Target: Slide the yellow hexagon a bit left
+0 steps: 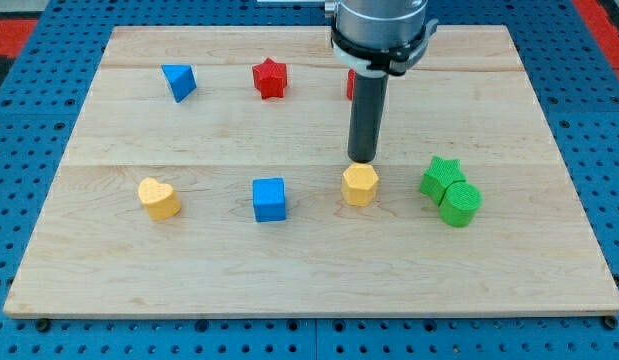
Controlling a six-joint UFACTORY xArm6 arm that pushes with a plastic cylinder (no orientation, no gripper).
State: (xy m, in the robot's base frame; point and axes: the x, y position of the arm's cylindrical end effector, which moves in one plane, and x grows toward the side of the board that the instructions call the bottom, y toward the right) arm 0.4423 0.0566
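Yellow hexagon sits right of frame centre on bench, between blue cube and green blocks. My tip at its top edge, seemingly touching. No gripper fitted, rod only. Leftward push apparently not begun; tip needs hexagon's right side.

You had bright, even overhead lighting on the wooden board, with short soft shadows beneath each block, mild glare on the arm's metal collar, sharp focus throughout, and no visible edge distortion.
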